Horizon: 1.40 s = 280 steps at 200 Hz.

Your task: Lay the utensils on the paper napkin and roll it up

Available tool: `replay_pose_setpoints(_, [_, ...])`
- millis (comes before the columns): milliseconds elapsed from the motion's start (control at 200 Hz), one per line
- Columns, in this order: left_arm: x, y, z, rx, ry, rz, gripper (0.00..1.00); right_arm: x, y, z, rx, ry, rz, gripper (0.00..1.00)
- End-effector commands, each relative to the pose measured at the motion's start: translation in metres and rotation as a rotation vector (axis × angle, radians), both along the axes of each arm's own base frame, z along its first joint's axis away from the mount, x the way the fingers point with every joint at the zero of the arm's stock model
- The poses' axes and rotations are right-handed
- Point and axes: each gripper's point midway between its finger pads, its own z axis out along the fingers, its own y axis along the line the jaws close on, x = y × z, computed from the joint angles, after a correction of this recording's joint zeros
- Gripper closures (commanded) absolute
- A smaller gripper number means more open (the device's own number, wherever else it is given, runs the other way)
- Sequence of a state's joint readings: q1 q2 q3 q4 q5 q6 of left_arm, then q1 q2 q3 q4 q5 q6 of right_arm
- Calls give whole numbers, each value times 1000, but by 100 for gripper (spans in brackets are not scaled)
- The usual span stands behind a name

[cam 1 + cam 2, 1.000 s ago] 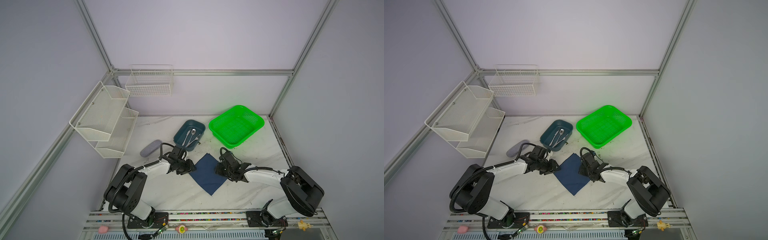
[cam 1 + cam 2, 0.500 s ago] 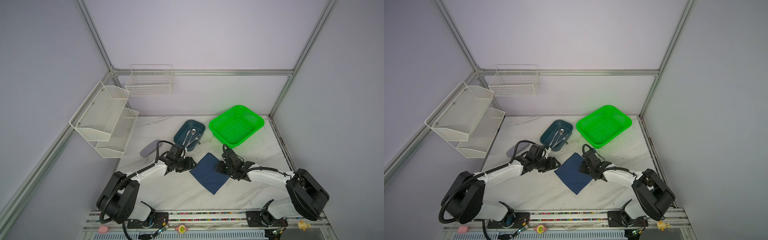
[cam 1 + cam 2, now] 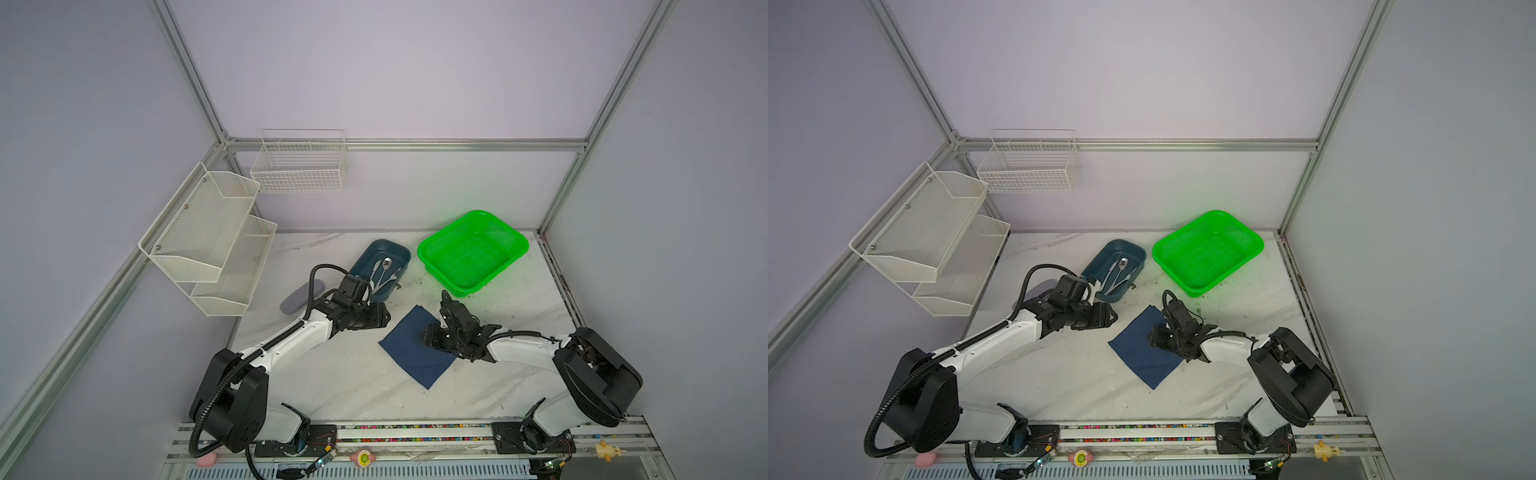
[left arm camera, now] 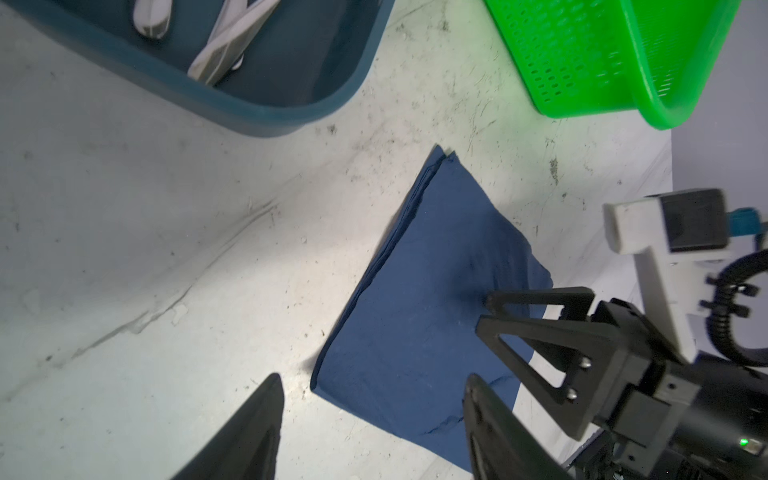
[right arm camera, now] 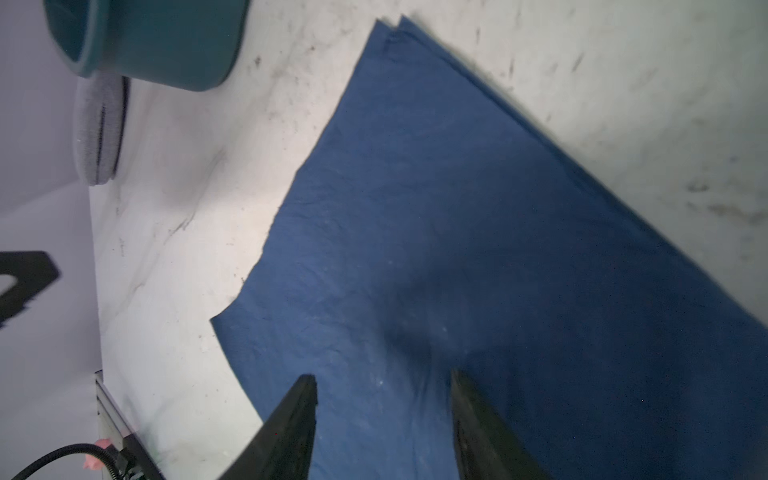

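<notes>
The navy paper napkin [image 3: 415, 353] [image 3: 1142, 355] lies flat on the marble table, one corner pointing at the front edge. The utensils [image 3: 385, 270] [image 3: 1120, 270] [image 4: 224, 50] lie together in the dark teal tray [image 3: 405, 259] behind it. My left gripper [image 3: 384, 318] [image 4: 372, 380] hangs open just off the napkin's left corner, with nothing between its fingers. On the napkin's right part my right gripper [image 3: 426, 338] [image 5: 382, 376] stands open, both fingertips down at the sheet [image 5: 457, 249]; I cannot tell whether they touch it.
A green basket [image 3: 424, 249] stands at the back right, close to the tray. The grey oblong case [image 3: 301, 297] [image 5: 97, 133] lies left of the tray, partly behind my left arm. White wire shelves [image 3: 208, 241] hang on the left wall.
My left gripper's jaws have widened, and it has drawn slightly back from the napkin's left corner toward the tray. It has also risen. The right gripper stays on the napkin.
</notes>
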<state>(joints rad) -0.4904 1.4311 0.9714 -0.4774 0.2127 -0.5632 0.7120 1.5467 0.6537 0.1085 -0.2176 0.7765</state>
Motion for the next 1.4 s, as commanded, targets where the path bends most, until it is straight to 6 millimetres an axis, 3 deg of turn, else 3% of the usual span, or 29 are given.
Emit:
replay_pose_setpoints(0, [32,-11,38,18,-103,-51,31,6,-6,-3,-38,0,-42,46])
replay_pose_setpoints(200, [59,-22,35,100,-100,-127,29,13,-16,-9,-68,-2,-127,46])
replay_pose_setpoints(380, [98,-22,34,193,-118,-125,29,18,-21,-9,-71,-3,-182,46])
replay_pose_setpoints(525, [121,-23,28,216,-100,-128,28,20,-13,0,-39,-16,-158,46])
replay_pose_setpoints(650, [130,-26,16,210,-58,-142,28,21,-8,14,-6,-41,-142,45])
replay_pose_setpoints(950, [109,-15,-26,228,78,-127,29,23,-3,42,23,-79,-115,43])
replay_pose_setpoints(1195, [70,11,-44,209,160,-61,29,25,-13,51,1,-102,-146,42])
replay_pose_setpoints(1395, [38,33,-48,151,171,34,29,27,-17,58,-3,-125,-157,42])
